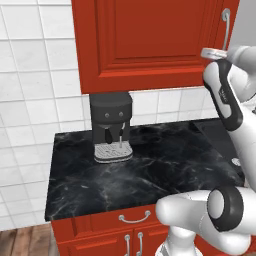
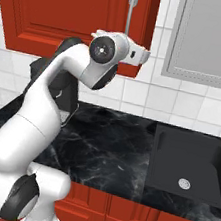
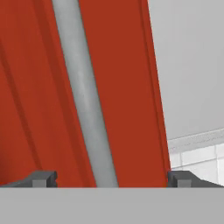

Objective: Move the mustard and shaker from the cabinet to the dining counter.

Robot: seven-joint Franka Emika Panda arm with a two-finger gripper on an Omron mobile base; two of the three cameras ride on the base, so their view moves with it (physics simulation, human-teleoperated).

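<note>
One cabinet [image 1: 150,40], one handle [image 3: 85,100]

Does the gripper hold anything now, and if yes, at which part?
Nothing is held. The gripper is open, its fingertips on either side of the cabinet handle, not closed on it.

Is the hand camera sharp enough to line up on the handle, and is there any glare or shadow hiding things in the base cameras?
Hand view: soft, the silver handle edges slightly fuzzy but readable against the red cabinet door. Left base view: even lighting, faint sheen on the black counter, no glare. Right base view: flat light, sink dark yet legible.
</note>
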